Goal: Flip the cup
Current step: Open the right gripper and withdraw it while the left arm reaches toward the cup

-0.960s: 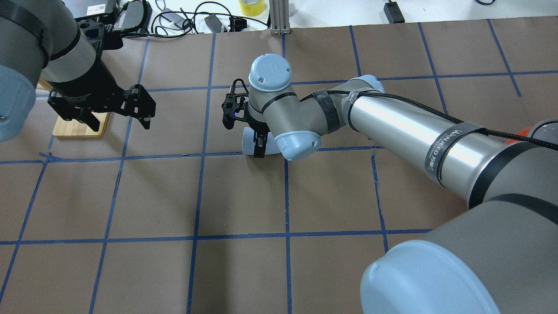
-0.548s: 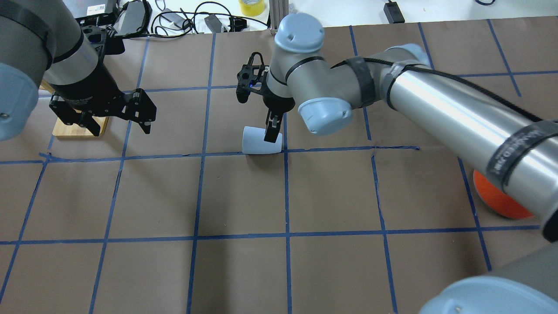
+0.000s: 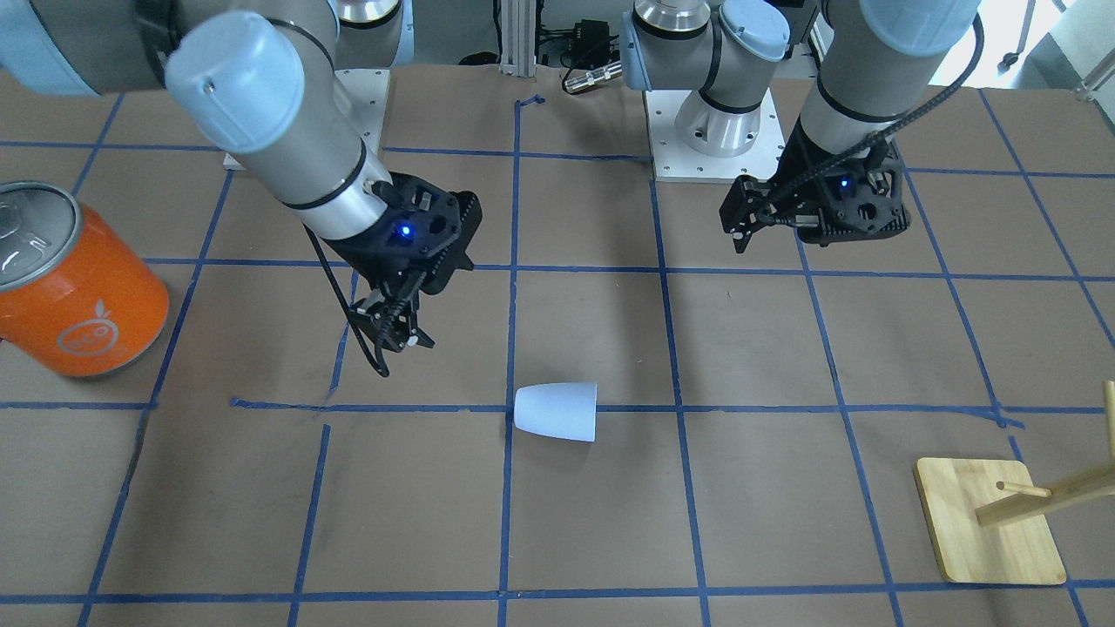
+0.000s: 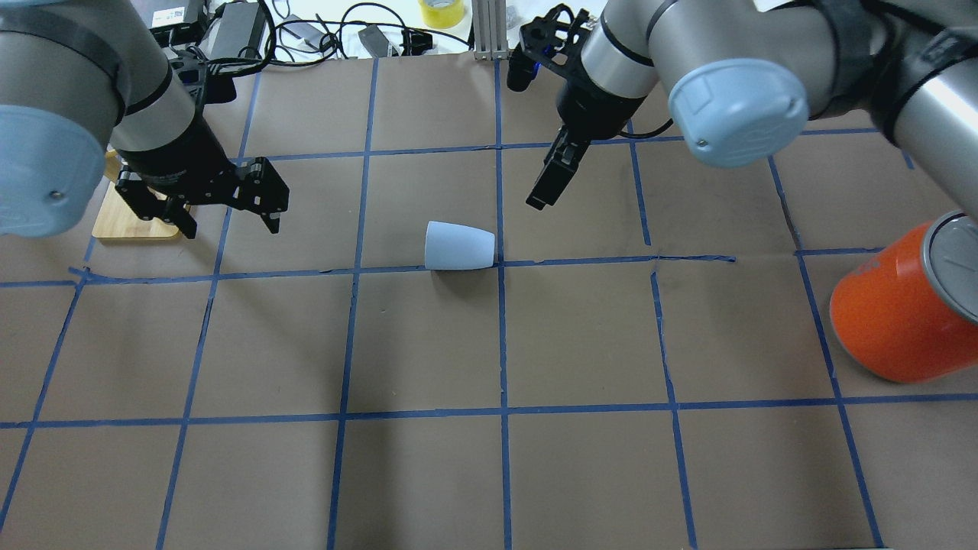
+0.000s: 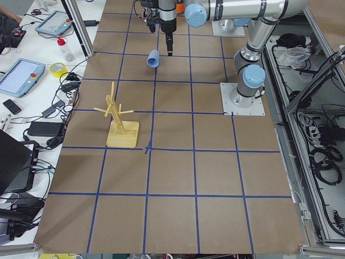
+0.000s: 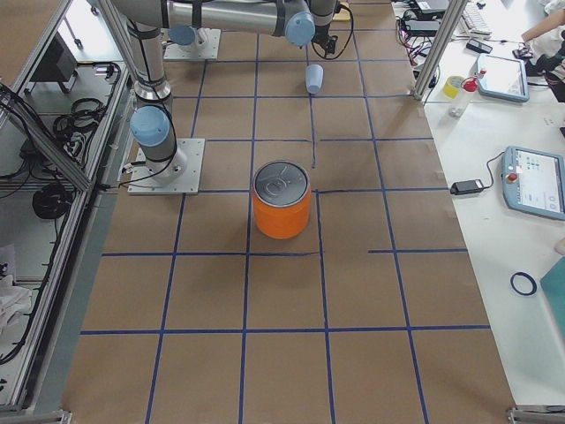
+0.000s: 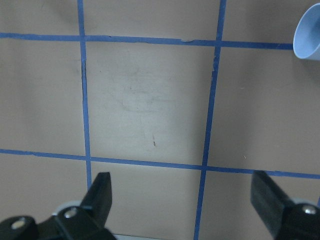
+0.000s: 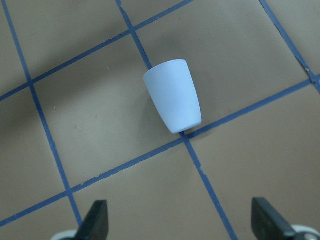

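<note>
The cup is a small pale bluish-white tumbler. It lies on its side on the brown paper beside a blue tape crossing, with its wider rim toward my left arm. It also shows in the front view, in the right wrist view and at the upper right edge of the left wrist view. My right gripper hangs open and empty above the table, behind and to the right of the cup, apart from it. My left gripper is open and empty well to the cup's left.
A large orange can with a silver top stands at the right. A wooden peg stand sits by my left arm. Cables and gear lie beyond the table's far edge.
My right gripper was down around the cup a second ago. It has risen and drawn back to the far right, leaving the cup on its side. My left gripper shifted slightly right.
</note>
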